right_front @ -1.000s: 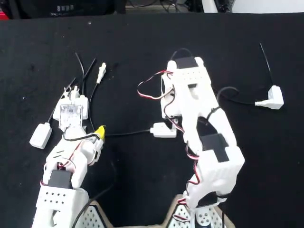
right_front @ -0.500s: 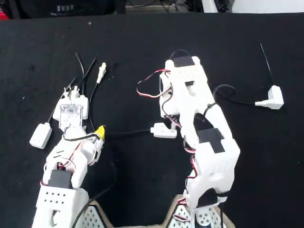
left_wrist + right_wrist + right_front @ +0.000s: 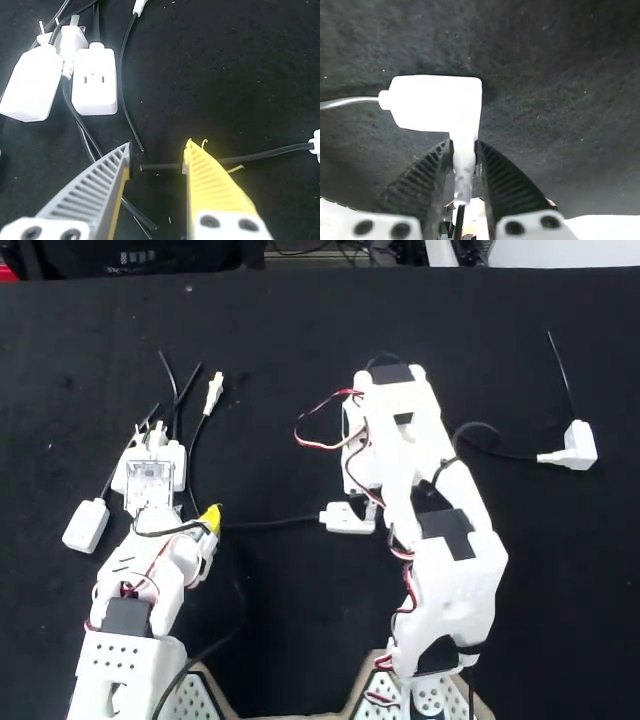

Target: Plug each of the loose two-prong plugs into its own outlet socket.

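- Your right hand (image 3: 464,150) is clamped narrow on the thin neck of a white plug (image 3: 437,102). The plug's broad body sticks out beyond the fingertips, just over the black tabletop (image 3: 300,330).
- In the high view, that held plug sits near the middle of the tabletop, tucked under the right arm's wrist. Take it as your reference for the rest.
- A black cable (image 3: 265,523) runs from the held plug toward the left arm.
- Your left hand (image 3: 157,155) is well to the left of the held plug and partly open, its grey finger (image 3: 100,185) and yellow finger (image 3: 210,185) spread apart. The cable's free end lies between them; you cannot tell whether either finger touches it.
- A white outlet socket (image 3: 95,77) with two slots lies flat just beyond the left hand, farther from the held plug. A pronged white plug (image 3: 31,85) lies right beside it.
- Another white block (image 3: 85,525) on a cable lies farther left again.
- A small connector (image 3: 212,392) lies to the left of the held plug, toward the far edge.
- An angled white plug (image 3: 578,447) lies well to the right of the held plug, on its own.
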Robot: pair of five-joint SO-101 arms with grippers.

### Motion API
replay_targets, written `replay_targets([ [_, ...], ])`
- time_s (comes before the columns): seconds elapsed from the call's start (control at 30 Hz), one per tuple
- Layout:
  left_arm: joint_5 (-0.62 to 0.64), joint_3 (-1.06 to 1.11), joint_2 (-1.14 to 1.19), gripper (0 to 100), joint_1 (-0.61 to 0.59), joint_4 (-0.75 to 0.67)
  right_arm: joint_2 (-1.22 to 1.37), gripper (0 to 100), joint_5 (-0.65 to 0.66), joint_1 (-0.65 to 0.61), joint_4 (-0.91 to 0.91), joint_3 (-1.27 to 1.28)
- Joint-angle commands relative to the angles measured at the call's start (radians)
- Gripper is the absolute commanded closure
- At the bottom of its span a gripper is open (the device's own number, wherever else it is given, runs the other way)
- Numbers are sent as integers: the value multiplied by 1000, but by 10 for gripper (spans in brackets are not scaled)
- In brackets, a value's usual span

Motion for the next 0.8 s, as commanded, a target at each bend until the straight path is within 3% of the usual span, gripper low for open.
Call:
replay_targets([
  [0.0, -5, -15, -11, 827, 1, -17, -35, 987, 8, 21, 32, 4],
  [0.4, -6, -15, -11, 827, 1, -15, 62, 988, 52, 26, -58, 7],
  [0.63, -6, -15, -11, 827, -1, -17, -19, 981, 84, 20, -84, 10],
  [0.77, -6, -15, -11, 827, -1, -17, -41, 827, 160, -2, -57, 8],
])
